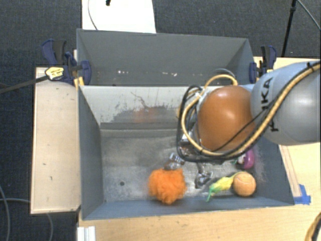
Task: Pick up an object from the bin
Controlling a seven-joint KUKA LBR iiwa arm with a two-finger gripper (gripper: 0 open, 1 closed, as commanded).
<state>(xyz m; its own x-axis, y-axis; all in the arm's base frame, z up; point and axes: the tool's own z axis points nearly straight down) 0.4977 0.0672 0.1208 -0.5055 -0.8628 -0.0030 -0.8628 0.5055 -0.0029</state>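
Note:
My gripper (188,171) hangs low over the front middle of the bin floor, under the arm's orange dome. Its two fingers stand apart, open, with nothing between them. A fluffy orange pompom (167,185) lies just left of and below the left fingertip (174,163), close to it but apart. A yellow-green soft toy (221,185) lies right of the right fingertip (202,179). A tan ball (244,184) rests against the toy's right end.
A purple thing (247,159) sits by the right wall, partly hidden by the arm. The arm and its cables cover the bin's right middle. The bin floor left of the pompom is bare.

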